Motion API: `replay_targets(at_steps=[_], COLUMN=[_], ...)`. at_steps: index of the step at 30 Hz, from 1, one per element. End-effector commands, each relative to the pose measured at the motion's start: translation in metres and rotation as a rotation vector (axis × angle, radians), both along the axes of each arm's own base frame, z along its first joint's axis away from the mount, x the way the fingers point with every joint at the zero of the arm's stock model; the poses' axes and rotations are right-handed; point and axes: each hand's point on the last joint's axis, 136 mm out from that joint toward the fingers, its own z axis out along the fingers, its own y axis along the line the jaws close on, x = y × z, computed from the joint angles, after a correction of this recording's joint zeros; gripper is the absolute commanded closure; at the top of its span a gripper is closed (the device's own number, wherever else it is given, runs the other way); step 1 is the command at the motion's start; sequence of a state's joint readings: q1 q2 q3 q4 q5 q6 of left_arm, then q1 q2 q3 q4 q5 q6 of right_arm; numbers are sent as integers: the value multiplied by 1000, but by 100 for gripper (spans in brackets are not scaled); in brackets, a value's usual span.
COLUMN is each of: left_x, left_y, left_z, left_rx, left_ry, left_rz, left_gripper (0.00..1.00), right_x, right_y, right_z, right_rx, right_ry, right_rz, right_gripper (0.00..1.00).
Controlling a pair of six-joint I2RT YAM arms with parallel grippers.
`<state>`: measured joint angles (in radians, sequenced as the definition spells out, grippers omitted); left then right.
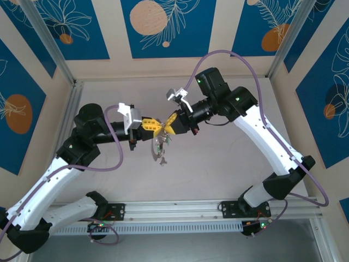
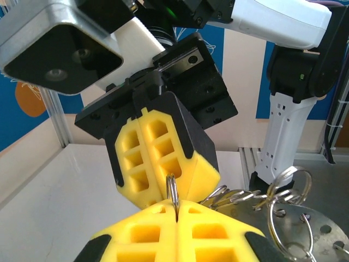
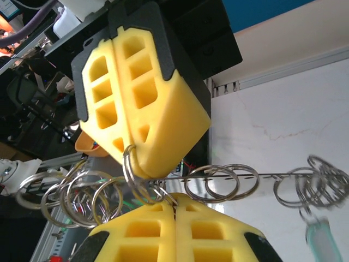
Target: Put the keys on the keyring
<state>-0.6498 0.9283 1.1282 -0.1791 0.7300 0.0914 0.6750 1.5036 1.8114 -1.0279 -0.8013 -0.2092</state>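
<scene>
Both arms meet tip to tip in mid-air above the bench [image 1: 218,169]. Left gripper [image 1: 154,126]: fingers together, pinching a small ring of the keyring [image 2: 173,188] in their seam. Right gripper [image 1: 170,124]: fingers together, clamped on the keyring's wire. The rest of the keyring hangs just below the tips with the keys [image 1: 160,150]. A green key [image 3: 319,240] is blurred.
</scene>
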Motion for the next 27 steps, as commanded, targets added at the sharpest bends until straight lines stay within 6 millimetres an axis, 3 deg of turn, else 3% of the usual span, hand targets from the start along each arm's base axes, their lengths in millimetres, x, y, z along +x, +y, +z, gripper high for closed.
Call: replay_targets(at_steps=[1, 9, 17, 27], left_x=[-14, -15, -11, -1], left_y=[2, 3, 5, 6], left_z=[25, 23, 14, 1], left_rx=[-65, -55, -12, 54], left_ry=[-114, -117, -115, -110], left_rz=[-56, -51, -24, 26], left_gripper=[100, 100, 100, 100], right_x=[-6, -2, 15, 11], right_y=[5, 2, -14, -19], right_z=[1, 10, 30, 42], right_rx=[-6, 5, 59, 88], right_ry=[25, -44, -164, -198], right_rz=[32, -11, -154, -170], right_gripper=[100, 100, 100, 100])
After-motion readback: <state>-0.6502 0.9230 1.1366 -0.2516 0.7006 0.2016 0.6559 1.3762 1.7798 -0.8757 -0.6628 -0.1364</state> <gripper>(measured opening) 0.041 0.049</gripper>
